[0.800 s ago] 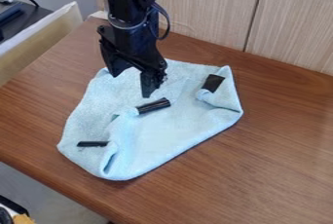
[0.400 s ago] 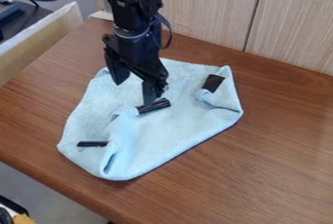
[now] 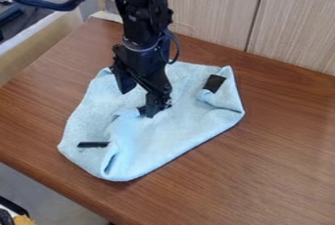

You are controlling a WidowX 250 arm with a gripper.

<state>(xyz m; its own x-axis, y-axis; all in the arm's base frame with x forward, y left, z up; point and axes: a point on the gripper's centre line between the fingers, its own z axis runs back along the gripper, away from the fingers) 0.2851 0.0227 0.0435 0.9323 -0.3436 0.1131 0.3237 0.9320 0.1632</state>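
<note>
Beneath the gripper (image 3: 138,102), blue cloth (image 3: 163,138)

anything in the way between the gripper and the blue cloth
Yes, a black strip near the middle of the blue cloth, partly hidden behind one finger of the open gripper. Nothing else visible stands between them; whether that finger touches the strip, I can't tell.
</note>
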